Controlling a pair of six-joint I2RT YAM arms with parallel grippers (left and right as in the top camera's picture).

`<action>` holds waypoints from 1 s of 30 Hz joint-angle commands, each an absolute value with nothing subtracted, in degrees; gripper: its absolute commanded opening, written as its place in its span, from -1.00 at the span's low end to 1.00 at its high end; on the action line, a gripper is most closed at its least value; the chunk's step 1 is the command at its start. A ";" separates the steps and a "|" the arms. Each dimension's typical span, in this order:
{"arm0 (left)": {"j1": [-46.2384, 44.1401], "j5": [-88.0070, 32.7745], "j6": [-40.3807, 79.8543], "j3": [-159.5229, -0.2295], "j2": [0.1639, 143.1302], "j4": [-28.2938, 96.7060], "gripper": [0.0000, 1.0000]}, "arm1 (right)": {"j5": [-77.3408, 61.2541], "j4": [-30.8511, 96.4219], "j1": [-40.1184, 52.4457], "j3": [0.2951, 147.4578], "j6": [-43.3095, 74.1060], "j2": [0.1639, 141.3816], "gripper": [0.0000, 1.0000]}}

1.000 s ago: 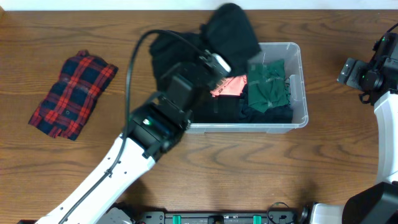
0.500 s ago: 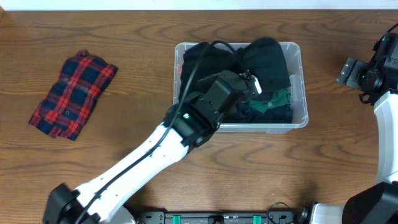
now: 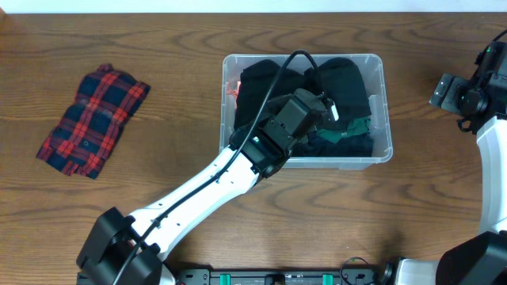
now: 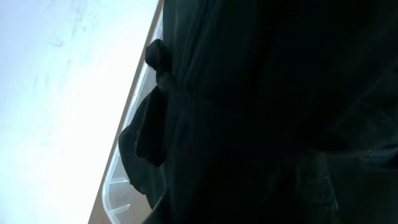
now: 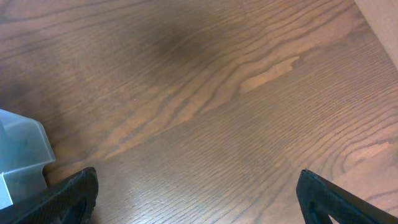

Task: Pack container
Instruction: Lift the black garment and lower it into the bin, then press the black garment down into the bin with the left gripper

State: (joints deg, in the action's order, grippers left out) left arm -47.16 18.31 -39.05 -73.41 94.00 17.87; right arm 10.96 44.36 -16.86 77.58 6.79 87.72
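Left tool [image 3: 323,112] inside container [image 3: 386,101]

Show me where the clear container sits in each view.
Overhead: container upper centre, right of middle.
Left wrist: container rim runs diagonally at lower left, beside the black garment.
Right wrist: one container corner at the left edge.
Shared landmark: the black garment, in overhead and left wrist only.
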 commanded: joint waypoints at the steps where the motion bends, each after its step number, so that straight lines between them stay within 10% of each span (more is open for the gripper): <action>1: -47.33 19.53 -39.44 -74.17 94.17 16.16 -0.88 | 11.14 44.45 -17.06 77.78 6.76 87.81 0.99; 11: -47.33 19.53 -39.33 -74.15 95.26 15.00 -0.45 | 11.14 44.45 -17.06 77.78 6.76 87.81 0.98; 17: -47.33 19.53 -38.68 -74.15 95.26 14.04 0.99 | 11.14 44.45 -17.06 77.78 6.76 87.81 0.99; 30: -51.66 19.53 -31.33 -74.17 88.75 14.63 0.96 | 11.14 44.45 -17.06 77.78 6.76 87.81 0.99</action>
